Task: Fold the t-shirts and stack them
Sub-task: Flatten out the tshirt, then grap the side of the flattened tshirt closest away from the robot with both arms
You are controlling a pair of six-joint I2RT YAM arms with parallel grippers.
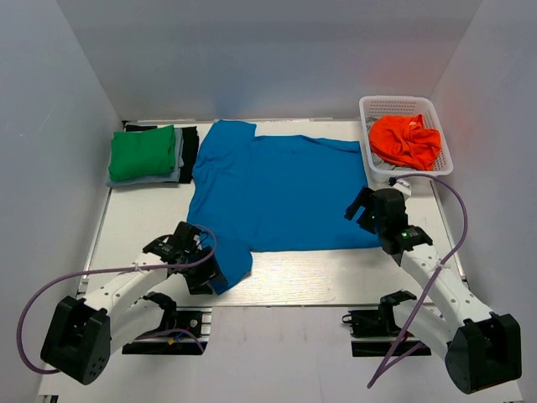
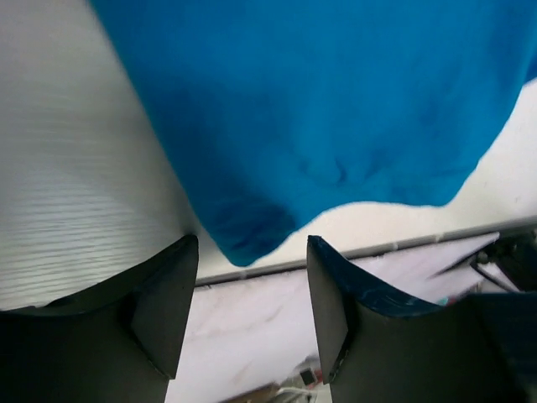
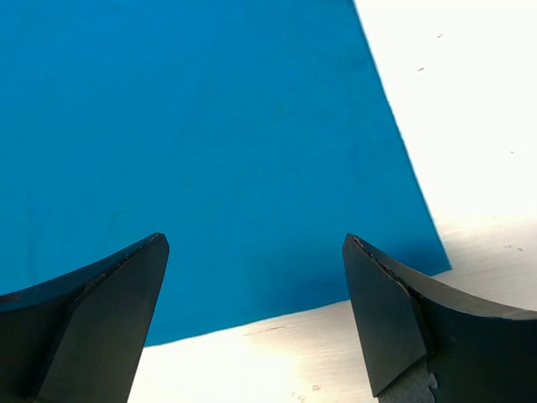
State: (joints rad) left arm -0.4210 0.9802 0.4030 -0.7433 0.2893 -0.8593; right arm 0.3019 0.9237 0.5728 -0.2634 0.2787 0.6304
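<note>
A bright blue t-shirt (image 1: 281,193) lies spread flat across the middle of the table. My left gripper (image 1: 204,270) is open and empty at the near left sleeve, whose tip (image 2: 247,239) hangs just beyond the open jaws. My right gripper (image 1: 367,210) is open and empty over the shirt's near right corner (image 3: 424,252). A folded green t-shirt (image 1: 143,152) lies on a stack of darker folded ones at the back left. An orange t-shirt (image 1: 405,140) lies crumpled in the basket.
A white mesh basket (image 1: 375,107) stands at the back right corner. The table's near edge (image 1: 285,304) runs just in front of my left gripper. White walls close in the left, right and back sides.
</note>
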